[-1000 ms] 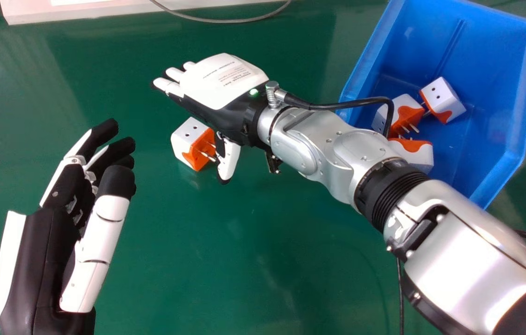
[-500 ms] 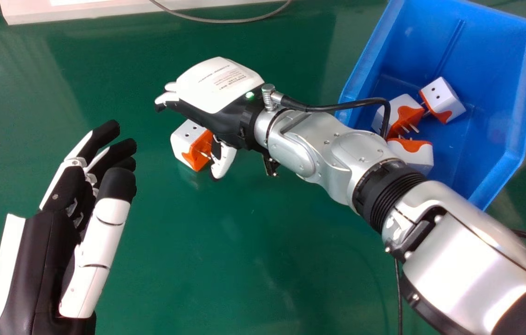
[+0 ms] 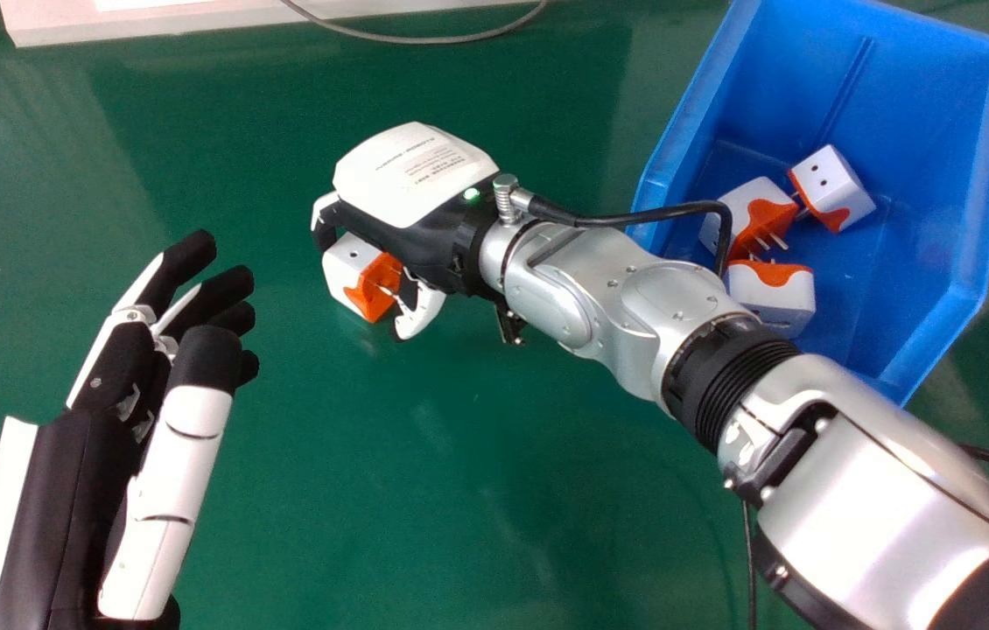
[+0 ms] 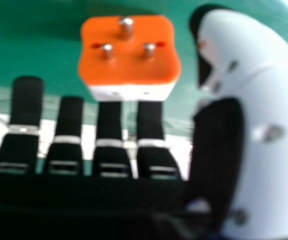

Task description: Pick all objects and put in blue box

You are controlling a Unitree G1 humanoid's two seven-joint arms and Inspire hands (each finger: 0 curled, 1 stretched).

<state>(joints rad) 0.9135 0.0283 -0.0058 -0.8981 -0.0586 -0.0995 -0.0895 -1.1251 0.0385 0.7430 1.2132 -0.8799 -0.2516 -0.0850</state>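
white-and-orange plug adapter [image 3: 361, 276], one, on green table [image 3: 459, 455]: my right hand [image 3: 411, 179] is starting to close its fingers round it, likely for a secure lift.

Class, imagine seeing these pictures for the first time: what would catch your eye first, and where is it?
Probably the bright blue plastic box at the head view's upper right, holding three white-and-orange plug adapters. Next comes the silver right arm crossing from the lower right, its black-and-white robot hand bent over a fourth white-and-orange plug adapter on the green tabletop.
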